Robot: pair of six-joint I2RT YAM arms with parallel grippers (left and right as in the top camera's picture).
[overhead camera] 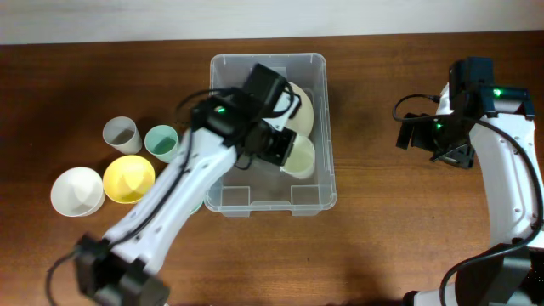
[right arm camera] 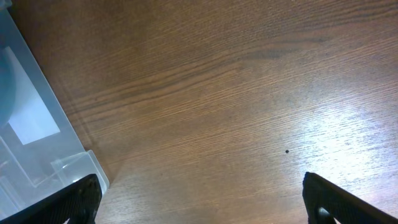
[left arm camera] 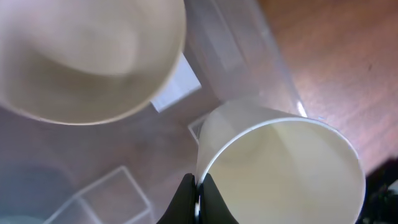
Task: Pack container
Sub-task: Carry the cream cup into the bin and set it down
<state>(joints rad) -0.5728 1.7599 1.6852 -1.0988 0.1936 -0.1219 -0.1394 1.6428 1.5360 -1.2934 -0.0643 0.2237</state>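
**Pale cup goes in beside the bowl**

The container sits mid-worktop, its long side running away from the robot; a cream bowl lies in its far half, so the near-right part is the free spot, and that is where the left claw holds a pale cup. The claw is pinching the cup's rim, one finger on either side of the wall; that hold lets the cup go in beside the bowl rather than on it. Whether the cup's base touches the bin floor I cannot tell, since the clear walls blur in the wrist view. A white label on the bottom shows between bowl and cup.

The left arm stretches diagonally from the near-left edge, forearm over the container's left wall, wrist above the bin. Left of the container stand a grey cup, a teal cup, a yellow bowl and a white bowl, all on that arm's side; probably next to go in. The right claw hangs over bare worktop just right of the container, fingers spread and holding nothing; it is apart from the left arm, so the two cannot tangle.
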